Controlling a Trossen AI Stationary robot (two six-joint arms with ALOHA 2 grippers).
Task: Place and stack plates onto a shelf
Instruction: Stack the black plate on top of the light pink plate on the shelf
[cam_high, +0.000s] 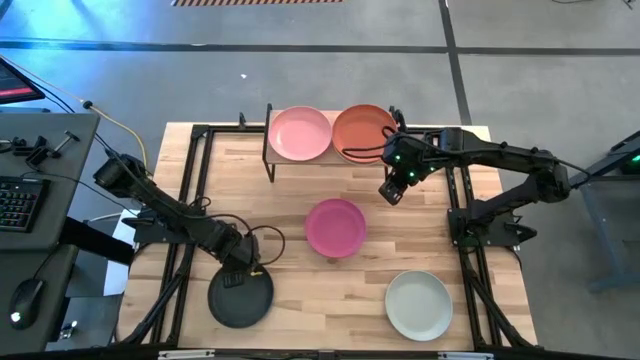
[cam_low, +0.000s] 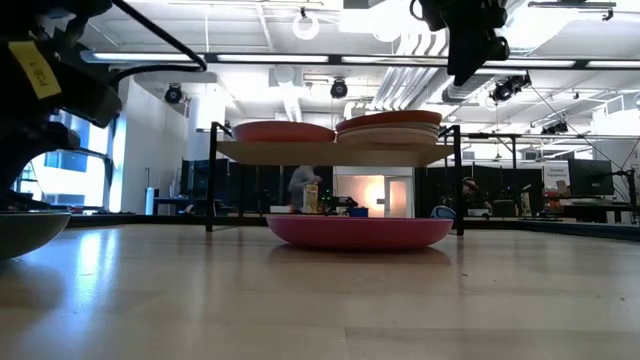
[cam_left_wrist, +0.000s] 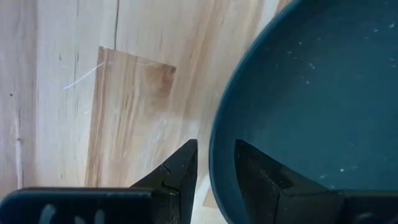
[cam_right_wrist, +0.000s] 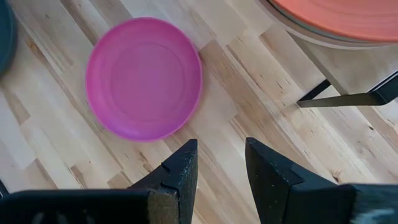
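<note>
Left hand (cam_high: 240, 272), fingers apart, straddles the charcoal plate (cam_high: 241, 299)'s rim at twelve o'clock, ready to pinch; right hand (cam_high: 391, 191) hangs open, empty beside the shelf (cam_high: 270, 150).

An overhead camera is looking straight down on the whole light wooden table (cam_high: 300, 290). A table-height camera is looking level across it. Two wrist cameras are peering down closely. Overhead, low and right wrist views are sharing the round magenta plate (cam_high: 335, 227).
</note>
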